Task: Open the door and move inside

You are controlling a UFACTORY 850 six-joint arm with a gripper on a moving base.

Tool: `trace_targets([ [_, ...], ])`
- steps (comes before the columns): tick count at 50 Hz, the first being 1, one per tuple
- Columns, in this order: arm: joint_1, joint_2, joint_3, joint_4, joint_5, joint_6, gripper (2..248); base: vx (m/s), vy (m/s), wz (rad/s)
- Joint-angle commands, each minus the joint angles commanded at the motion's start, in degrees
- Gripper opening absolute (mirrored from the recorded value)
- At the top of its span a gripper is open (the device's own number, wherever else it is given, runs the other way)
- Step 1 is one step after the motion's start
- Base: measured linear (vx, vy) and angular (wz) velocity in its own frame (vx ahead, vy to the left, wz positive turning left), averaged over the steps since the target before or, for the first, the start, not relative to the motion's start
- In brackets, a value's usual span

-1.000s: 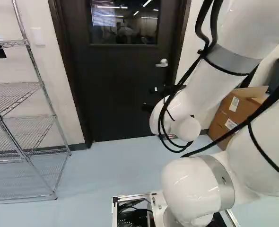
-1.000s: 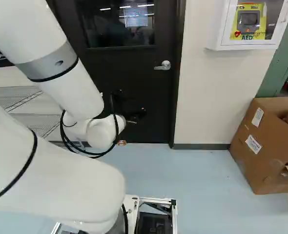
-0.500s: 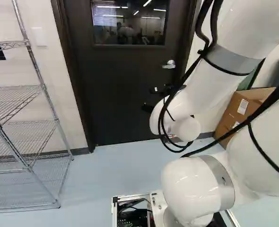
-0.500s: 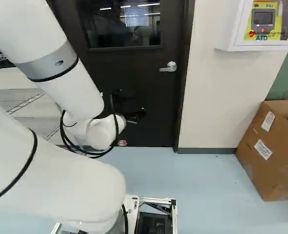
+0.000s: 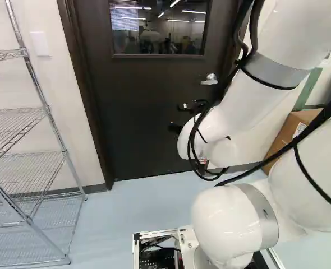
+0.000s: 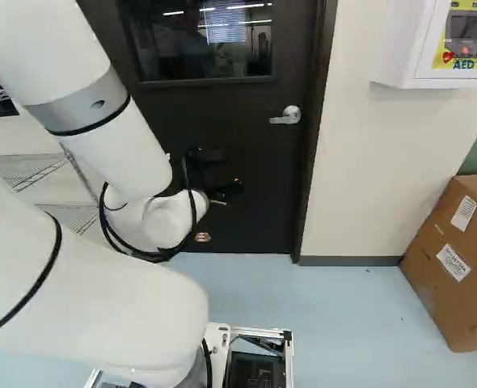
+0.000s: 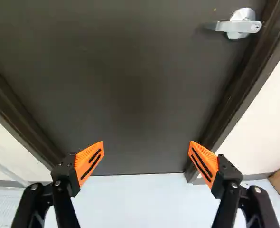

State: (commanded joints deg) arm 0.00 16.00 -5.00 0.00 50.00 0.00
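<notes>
Faces the shut door with end effector spread wide, empty. Seems only at the reaching stage; must work the handle, open up, enter.

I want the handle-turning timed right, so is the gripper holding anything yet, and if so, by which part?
Nothing is held: the black two-fingered gripper stands open, clear of the silver lever handle.

Every view cuts off the door at its top, and the right base view crops the cardboard box.
</notes>
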Motion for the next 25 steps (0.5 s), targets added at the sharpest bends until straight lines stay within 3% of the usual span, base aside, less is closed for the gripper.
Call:
trace_targets([
  [17, 0.0, 0.0, 0.0, 0.0, 0.0, 0.0, 247, 0.157, 0.006, -0.012],
  [25, 0.0, 0.0, 0.0, 0.0, 0.0, 0.0, 247, 0.038, 0.0, -0.01],
])
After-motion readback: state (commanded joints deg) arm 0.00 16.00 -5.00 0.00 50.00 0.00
